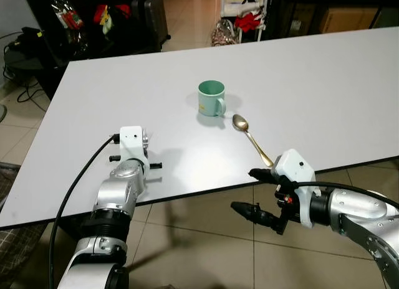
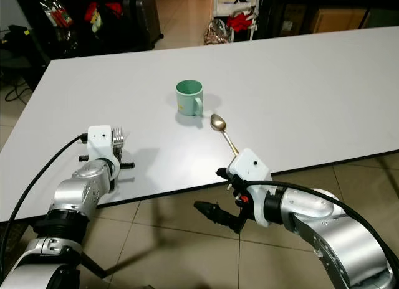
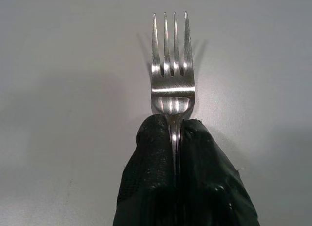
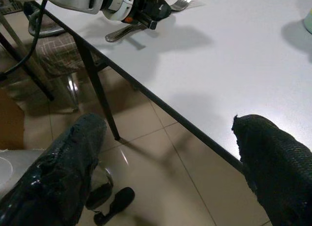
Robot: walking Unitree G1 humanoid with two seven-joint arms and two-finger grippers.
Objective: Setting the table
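Left gripper [image 3: 176, 138] clamps the fork [image 3: 173, 65] at its neck, frame centre; stiff, light, slippery metal; right gripper [image 4: 165, 153] gapes empty

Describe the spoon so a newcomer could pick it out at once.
Start at the white table and find the green mug near its middle. The spoon lies just right of the mug, its handle running toward the near edge. It is gold-coloured and lies free, unlike the silver fork clamped in the left gripper.
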